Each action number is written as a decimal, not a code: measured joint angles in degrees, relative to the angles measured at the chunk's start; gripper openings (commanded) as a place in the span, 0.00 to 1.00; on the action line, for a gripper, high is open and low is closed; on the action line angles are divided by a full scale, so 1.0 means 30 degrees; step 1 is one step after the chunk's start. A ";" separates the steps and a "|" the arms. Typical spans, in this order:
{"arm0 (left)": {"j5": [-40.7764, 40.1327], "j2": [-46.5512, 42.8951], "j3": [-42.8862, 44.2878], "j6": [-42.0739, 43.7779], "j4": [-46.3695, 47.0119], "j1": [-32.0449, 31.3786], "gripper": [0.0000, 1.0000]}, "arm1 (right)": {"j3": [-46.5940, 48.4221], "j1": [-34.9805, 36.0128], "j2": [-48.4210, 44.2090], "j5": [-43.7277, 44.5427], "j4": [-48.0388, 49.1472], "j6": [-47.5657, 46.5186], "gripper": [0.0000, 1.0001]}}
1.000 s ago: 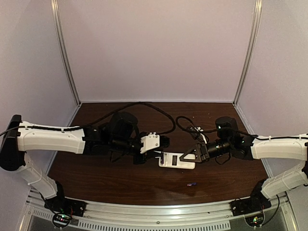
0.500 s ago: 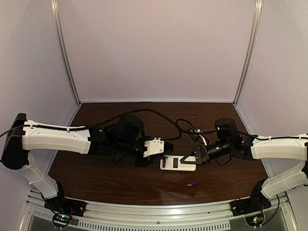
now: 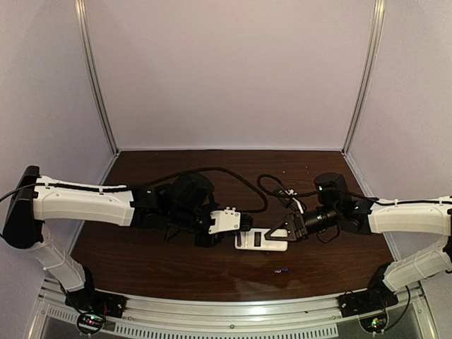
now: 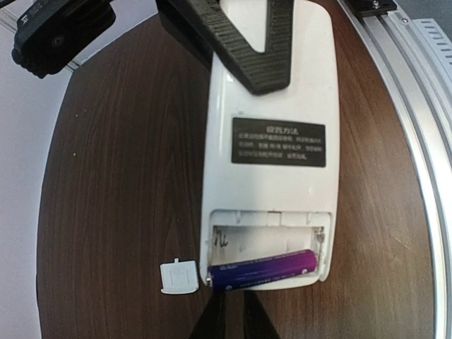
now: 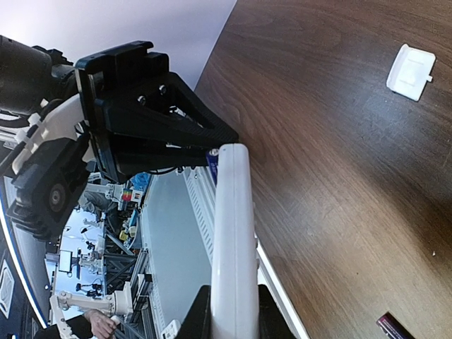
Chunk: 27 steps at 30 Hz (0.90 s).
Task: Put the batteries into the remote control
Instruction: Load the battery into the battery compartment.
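Note:
The remote control faces back up with its compartment open, and my right gripper is shut on its far end. One ribbed finger lies across the white back. Edge-on in the right wrist view, the remote control sits between the pads. One purple battery lies tilted in the compartment's near slot, its left end sticking out past the edge. My left gripper is nearly shut, with its tips right at that battery and nothing between them. Another battery lies loose on the table.
The small white cover piece lies on the brown table just left of the remote's open end, also the cover piece. The loose battery rests near the front metal rail. Black cables loop behind the arms.
My left arm has moved down a little at the remote's open end, and its jaws have narrowed. The right gripper still holds the remote in about the same place.

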 measured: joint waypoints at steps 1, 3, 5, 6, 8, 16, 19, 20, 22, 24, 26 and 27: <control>-0.0080 0.0007 0.0051 0.0058 -0.0189 -0.0036 0.14 | 0.0022 0.0000 0.0000 0.0000 0.0015 -0.0022 0.00; -0.0277 0.0066 0.0160 0.0138 -0.0474 -0.0131 0.16 | 0.0058 0.0007 0.0000 -0.0015 0.0080 -0.0051 0.00; -0.0444 0.0080 0.0182 0.0146 -0.0554 -0.0197 0.21 | 0.0066 0.0007 0.0000 -0.0007 0.0087 -0.0058 0.00; -0.0510 0.0080 0.0182 0.0146 -0.0576 -0.0204 0.22 | 0.0066 0.0007 0.0000 -0.0007 0.0087 -0.0066 0.00; -0.0787 0.0080 0.0197 0.0117 -0.0583 -0.0240 0.24 | 0.0066 0.0007 0.0000 -0.0007 0.0102 -0.0102 0.00; -0.1195 -0.1027 -0.0189 0.0051 -0.0408 -0.0248 0.35 | 0.0066 0.0007 0.0000 0.0000 0.0138 -0.0182 0.00; -0.0816 -0.1727 -0.0189 0.0051 -0.0080 -0.0248 0.36 | 0.0066 0.0007 0.0000 0.0000 0.0131 -0.0189 0.00; -0.0634 -0.1858 -0.0189 0.0036 0.0095 -0.0248 0.36 | 0.0066 0.0007 0.0000 0.0000 0.0131 -0.0189 0.00; -0.0248 -0.1938 -0.0189 -0.0022 0.0342 -0.0248 0.36 | 0.0066 0.0007 0.0000 -0.0007 0.0138 -0.0189 0.00; 0.0073 -0.1923 -0.0182 -0.0087 0.0474 -0.0248 0.35 | 0.0066 0.0007 0.0000 0.0000 0.0131 -0.0189 0.00; 0.0248 -0.1887 -0.0168 -0.0146 0.0546 -0.0248 0.35 | 0.0073 0.0007 0.0000 0.0000 0.0131 -0.0189 0.00; 0.0342 -0.1807 -0.0131 -0.0175 0.0612 -0.0248 0.36 | 0.0073 0.0007 0.0000 -0.0007 0.0131 -0.0189 0.00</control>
